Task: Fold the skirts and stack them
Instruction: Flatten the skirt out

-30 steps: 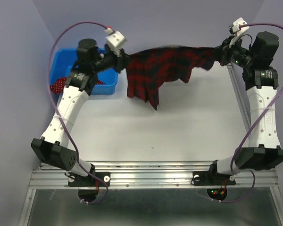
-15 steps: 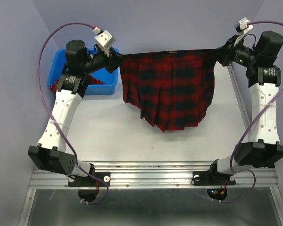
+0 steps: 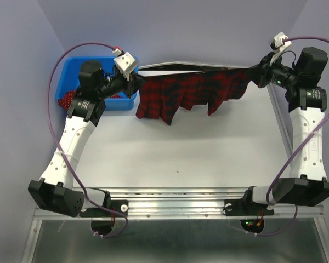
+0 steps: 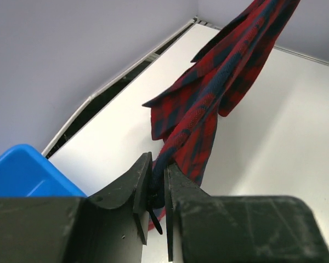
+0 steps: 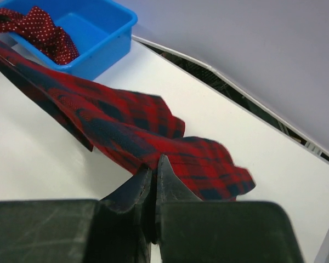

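The red-and-navy tartan skirt (image 3: 192, 90) hangs stretched in the air across the far side of the table, between both arms. My left gripper (image 3: 138, 83) is shut on its left waist corner; the left wrist view shows the cloth (image 4: 219, 82) pinched between the fingers. My right gripper (image 3: 256, 73) is shut on the other corner, with plaid (image 5: 153, 137) fanning out from its tips. The dark red polka-dot skirt (image 3: 70, 98) lies in the blue bin and is visible from the right wrist (image 5: 38, 30).
A blue plastic bin (image 3: 75, 68) stands at the far left corner of the white table (image 3: 181, 153). A metal rail (image 3: 181, 200) runs along the near edge by the arm bases. Purple walls close off the back and sides.
The plaid skirt billowed open wide half a second ago and has now swung back up, hanging bunched and shorter. Both grippers kept hold; the left arm shifted slightly nearer and left.
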Tool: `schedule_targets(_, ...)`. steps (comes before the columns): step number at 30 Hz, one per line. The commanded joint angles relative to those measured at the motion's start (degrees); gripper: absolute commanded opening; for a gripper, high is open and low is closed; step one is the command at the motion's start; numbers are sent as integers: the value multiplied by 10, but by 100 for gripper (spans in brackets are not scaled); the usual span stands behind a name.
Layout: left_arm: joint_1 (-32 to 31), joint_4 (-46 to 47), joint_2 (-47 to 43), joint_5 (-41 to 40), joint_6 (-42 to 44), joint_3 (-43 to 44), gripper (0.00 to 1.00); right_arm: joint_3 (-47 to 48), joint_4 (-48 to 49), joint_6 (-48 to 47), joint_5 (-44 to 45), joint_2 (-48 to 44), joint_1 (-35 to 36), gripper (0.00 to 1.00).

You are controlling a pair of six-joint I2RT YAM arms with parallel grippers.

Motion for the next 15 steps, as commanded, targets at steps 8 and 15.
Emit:
schedule_targets(8,32,18,-131,-84,20,-35,0,-17,35,-50,147,-80,-52,1)
schedule_targets(15,29,53,-41,-80,-20,23,0,37,70,6,146,4,-52,1)
